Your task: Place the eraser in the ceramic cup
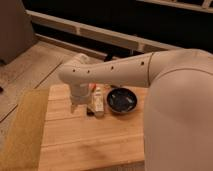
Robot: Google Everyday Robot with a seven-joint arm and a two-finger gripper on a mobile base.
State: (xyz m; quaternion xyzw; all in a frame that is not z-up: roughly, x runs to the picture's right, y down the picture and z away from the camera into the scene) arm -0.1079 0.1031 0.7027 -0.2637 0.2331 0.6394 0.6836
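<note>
the end effector [77,104] hangs at the wrist's lower end over the counter [90,145], near its far edge; its pale shape blurs into the wrist, and i cannot tell whether it is open or closed. the ceramic cup cannot be made out apart from it. just beside it, a small dark block, seemingly the eraser [88,112], lies on the counter, touching the near end of a white tube [98,100]. an orange-red stick [93,88] peeks out behind. a black bowl [122,100] sits further right. the arm's bulk [180,110] hides the counter's right edge.
</note>
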